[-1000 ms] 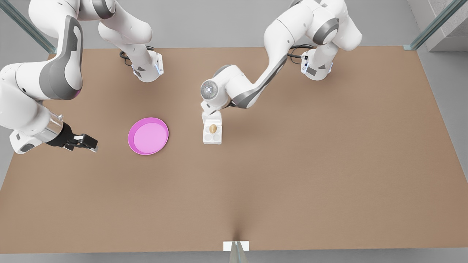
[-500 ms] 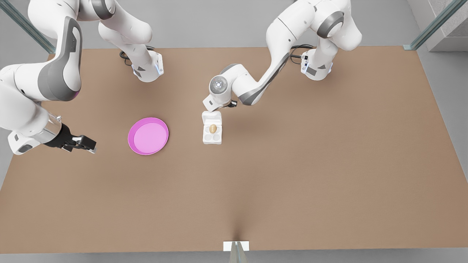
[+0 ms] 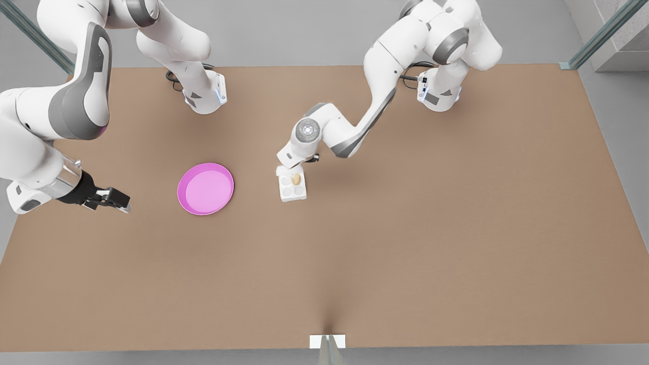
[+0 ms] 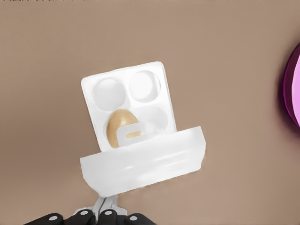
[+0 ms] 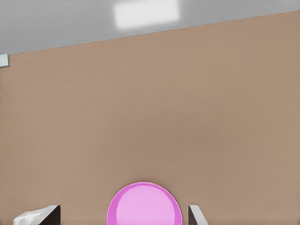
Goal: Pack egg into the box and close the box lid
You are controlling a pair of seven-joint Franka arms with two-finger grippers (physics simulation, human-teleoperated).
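Since a second ago the box lid (image 4: pixel 143 161) has swung up, half covering the egg (image 4: pixel 119 129) in the egg carton (image 3: pixel 292 186). Left end effector (image 4: pixel 107 208) behind the lid, grip state cannot be told; right end effector (image 3: pixel 114 198) waits wide open near the pink plate (image 3: pixel 205 188). Closing appears underway, unfinished.

smooth egg (image 4: pixel 118 126), seemingly matt box (image 4: pixel 123 87)

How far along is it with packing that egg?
Done: the egg sits in a cup of the box. In hand: the left gripper is behind the half-raised lid. Left: shutting it fully. The right gripper waits open beside the pink plate.
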